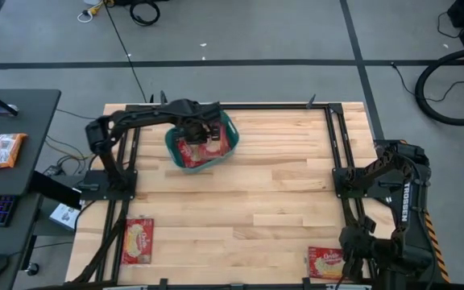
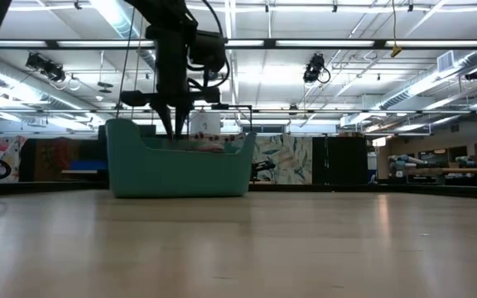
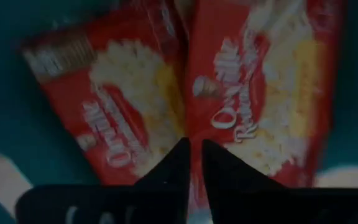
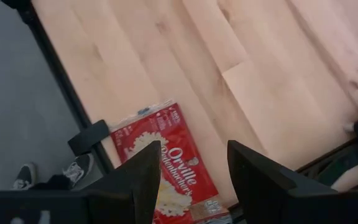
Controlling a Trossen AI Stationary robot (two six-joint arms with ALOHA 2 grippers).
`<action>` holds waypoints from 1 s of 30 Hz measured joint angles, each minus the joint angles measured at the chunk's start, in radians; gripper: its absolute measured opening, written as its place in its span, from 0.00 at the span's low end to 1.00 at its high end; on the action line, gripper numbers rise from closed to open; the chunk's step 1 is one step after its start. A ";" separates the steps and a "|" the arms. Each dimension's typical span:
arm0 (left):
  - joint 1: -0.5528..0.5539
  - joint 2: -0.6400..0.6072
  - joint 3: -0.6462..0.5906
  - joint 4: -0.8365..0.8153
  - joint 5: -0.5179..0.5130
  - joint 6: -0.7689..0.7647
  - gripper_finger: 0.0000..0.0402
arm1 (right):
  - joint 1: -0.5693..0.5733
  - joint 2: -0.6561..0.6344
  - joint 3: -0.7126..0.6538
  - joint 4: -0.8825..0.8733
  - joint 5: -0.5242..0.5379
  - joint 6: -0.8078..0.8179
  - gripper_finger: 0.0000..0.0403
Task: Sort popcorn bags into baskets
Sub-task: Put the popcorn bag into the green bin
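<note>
Reading "Orville Redenbacher's", popcorn bag (image 4: 166, 165), wooden table (image 4: 241, 62)

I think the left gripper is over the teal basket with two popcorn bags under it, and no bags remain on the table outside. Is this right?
Not quite. The left gripper is over the teal basket, but the high view shows two popcorn bags on the table outside it: one at the near left corner and one by the right gripper.

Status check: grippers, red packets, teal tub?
Left gripper nearly shut inside teal plastic tub, over two red popcorn packets. Right gripper open above a packet. Nothing obstructing.
</note>
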 joint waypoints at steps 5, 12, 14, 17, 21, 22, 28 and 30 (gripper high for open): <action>-0.021 0.004 0.000 0.032 -0.087 0.005 0.20 | -0.003 0.000 0.000 -0.023 0.004 -0.033 0.47; -0.024 0.004 0.000 0.007 -0.087 0.014 0.18 | -0.027 0.000 0.000 -0.026 0.025 -0.076 0.47; -0.017 0.004 0.000 -0.031 -0.085 0.006 0.18 | -0.032 0.000 0.000 -0.025 0.025 -0.077 0.47; 0.000 0.004 0.000 -0.039 -0.054 0.035 0.22 | -0.037 0.000 0.000 -0.016 0.025 -0.077 0.47; 0.031 0.017 0.000 0.003 0.043 0.098 0.33 | -0.041 0.001 0.000 0.016 0.025 -0.077 0.47; 0.039 0.025 0.000 0.009 0.067 0.111 0.36 | -0.041 0.001 0.000 0.028 0.025 -0.075 0.47; 0.061 0.085 0.000 -0.004 0.126 0.148 0.55 | -0.041 0.001 0.000 0.068 0.017 -0.026 0.47; 0.062 0.092 0.000 0.001 0.127 0.148 0.59 | -0.040 0.001 0.000 0.066 0.009 -0.012 0.47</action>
